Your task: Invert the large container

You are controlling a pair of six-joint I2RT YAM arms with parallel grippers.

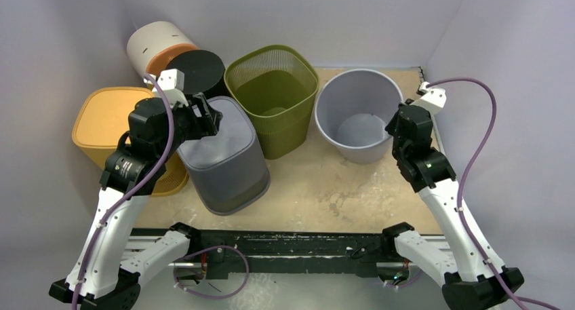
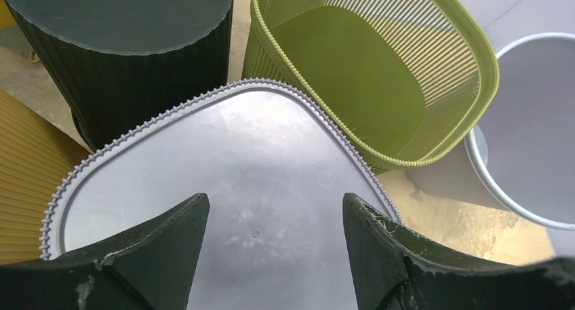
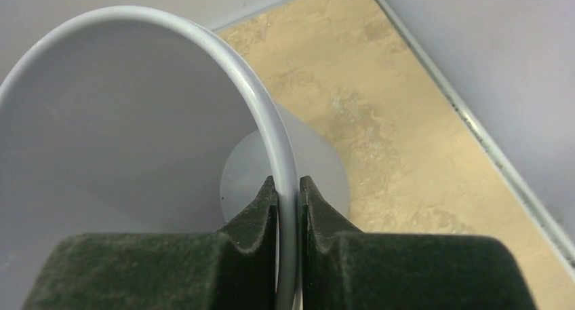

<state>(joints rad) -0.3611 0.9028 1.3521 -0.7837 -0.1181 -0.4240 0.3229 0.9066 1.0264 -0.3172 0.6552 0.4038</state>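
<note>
**Two arms, one rim pinched**

We see the large container [image 1: 352, 130], a pale grey round bucket, tipped toward the front with its mouth open at the right rear of the bench [image 1: 325, 195]. The right end effector [image 3: 288, 184] is clenched on the bucket's right rim, one finger inside the wall and one outside. The left end effector [image 2: 274, 201] is released, its fingers spread wide just above the flat upturned base of a dark grey bin [image 1: 227, 164], which stands mouth down. Behind that bin we find an olive slatted basket [image 1: 271, 93] and a black ribbed cylinder [image 1: 199, 69]. A yellow bin [image 1: 102, 120] sits to its left.
</note>
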